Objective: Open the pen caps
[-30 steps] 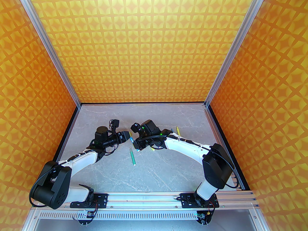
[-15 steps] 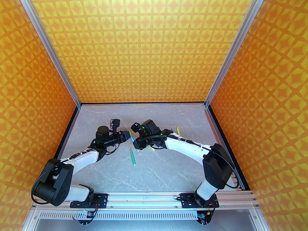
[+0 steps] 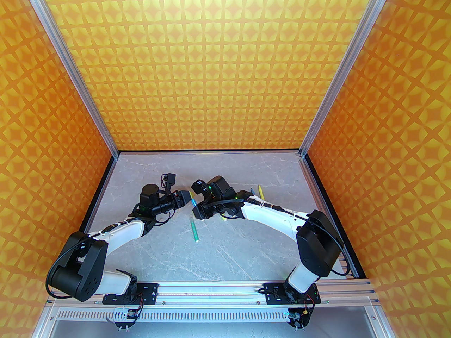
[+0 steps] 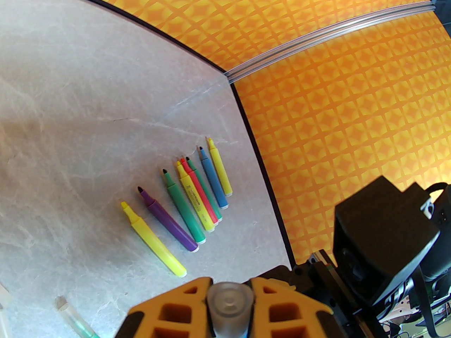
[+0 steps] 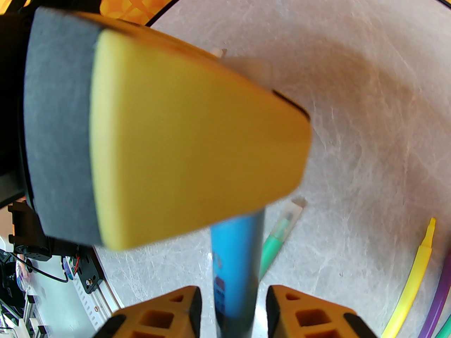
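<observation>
left wrist view: left gripper (image 4: 230, 289) clamped on a translucent pen cap (image 4: 229, 305); uncapped pens (image 4: 169, 220) lie in a row on the table (image 4: 88, 83) beyond. right wrist view: right gripper (image 5: 234, 292), jaws slightly apart, flanks the blue pen (image 5: 236, 245) barrel.

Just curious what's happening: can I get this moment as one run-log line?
left gripper: shut on translucent whitish plastic cap | right gripper: open around slim blue pen barrel | cap off: cannot tell

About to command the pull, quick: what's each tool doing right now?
Left tool: closed on the translucent pen cap.
Right tool: slightly open; the blue pen barrel sits between its fingers, apparently unclamped.
</observation>
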{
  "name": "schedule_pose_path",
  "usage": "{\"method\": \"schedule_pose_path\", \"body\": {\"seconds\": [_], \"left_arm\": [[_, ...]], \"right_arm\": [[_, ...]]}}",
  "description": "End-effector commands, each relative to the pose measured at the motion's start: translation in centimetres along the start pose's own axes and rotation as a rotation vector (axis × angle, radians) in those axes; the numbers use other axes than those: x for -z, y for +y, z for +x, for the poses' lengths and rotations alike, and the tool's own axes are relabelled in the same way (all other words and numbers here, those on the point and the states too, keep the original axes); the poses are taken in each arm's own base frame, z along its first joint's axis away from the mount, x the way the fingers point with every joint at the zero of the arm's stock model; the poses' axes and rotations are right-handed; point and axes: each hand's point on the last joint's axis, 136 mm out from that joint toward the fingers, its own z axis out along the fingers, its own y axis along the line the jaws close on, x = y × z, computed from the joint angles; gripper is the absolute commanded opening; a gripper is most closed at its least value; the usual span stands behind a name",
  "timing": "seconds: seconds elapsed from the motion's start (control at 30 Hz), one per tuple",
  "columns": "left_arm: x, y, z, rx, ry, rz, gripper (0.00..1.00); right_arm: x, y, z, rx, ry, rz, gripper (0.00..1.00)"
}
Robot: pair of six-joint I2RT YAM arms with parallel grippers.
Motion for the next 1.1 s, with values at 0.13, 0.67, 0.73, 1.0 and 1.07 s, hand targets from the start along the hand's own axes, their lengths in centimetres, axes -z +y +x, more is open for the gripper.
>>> {"method": "schedule_pose_path", "body": {"seconds": [0.13, 0.67, 0.73, 1.0, 1.07], "left_arm": [[-0.2, -1.3, -0.5, -0.029, -0.001, 0.044, 0.0], [0.7, 0.4, -3.2, 0.051, -0.125, -0.01, 0.0], [0.8, 0.7, -3.5, 0.066, -0.141, -0.015, 0.0], [0.7, 1.6, -4.0, 0.123, -0.179, -0.037, 0.0], [0.7, 1.8, -4.1, 0.137, -0.19, -0.044, 0.0]], "right_arm": [[0.7, 0.6, -0.2, 0.005, -0.021, -0.022, 0.2], [1.8, -0.2, 6.2, -0.036, 0.033, -0.016, 0.0], [2.0, -0.1, 6.6, -0.032, 0.036, -0.016, 0.0], [3.0, -0.2, 8.1, -0.026, 0.041, -0.009, 0.0], [3.2, -0.2, 8.5, -0.026, 0.042, -0.01, 0.0]]}}
